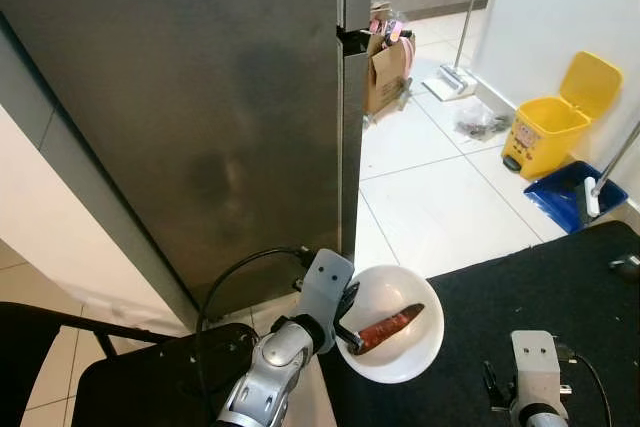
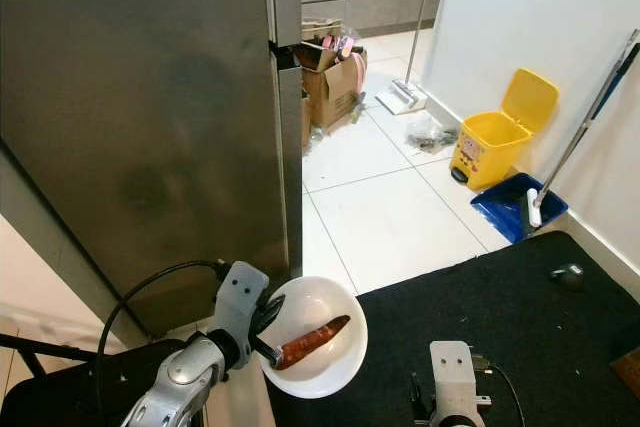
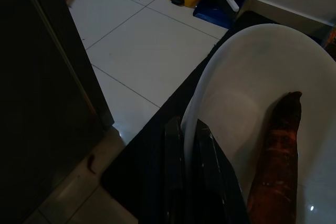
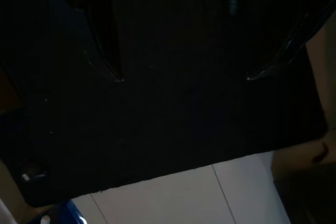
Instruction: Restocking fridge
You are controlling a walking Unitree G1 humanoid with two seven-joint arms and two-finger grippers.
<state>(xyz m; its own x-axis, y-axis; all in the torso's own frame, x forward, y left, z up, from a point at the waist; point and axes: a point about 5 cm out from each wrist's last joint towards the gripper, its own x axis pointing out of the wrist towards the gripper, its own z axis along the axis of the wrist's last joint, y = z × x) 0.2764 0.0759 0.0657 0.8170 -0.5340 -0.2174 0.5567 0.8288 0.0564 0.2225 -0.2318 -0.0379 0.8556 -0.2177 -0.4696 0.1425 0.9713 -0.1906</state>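
Pinching the rim of a white bowl (image 1: 395,322), left gripper (image 1: 345,332) jaws clamp narrow; sweet potato (image 1: 388,327) inside, beside closed fridge (image 1: 190,107). Right gripper (image 4: 181,77) jaws spread wide over black surface (image 1: 540,287).

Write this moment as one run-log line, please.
left gripper: shut on white bowl rim | bowl: holds sweet potato | fridge door: closed | right gripper: open over black mat

1. Bowl (image 1: 412,355): white, round, upright, at the black mat's corner just beside the fridge.
2. Sweet potato (image 1: 388,328): reddish-brown (tapered), lying slantwise inside the bowl.
3. Fridge (image 1: 200,117): dark grey, door closed.
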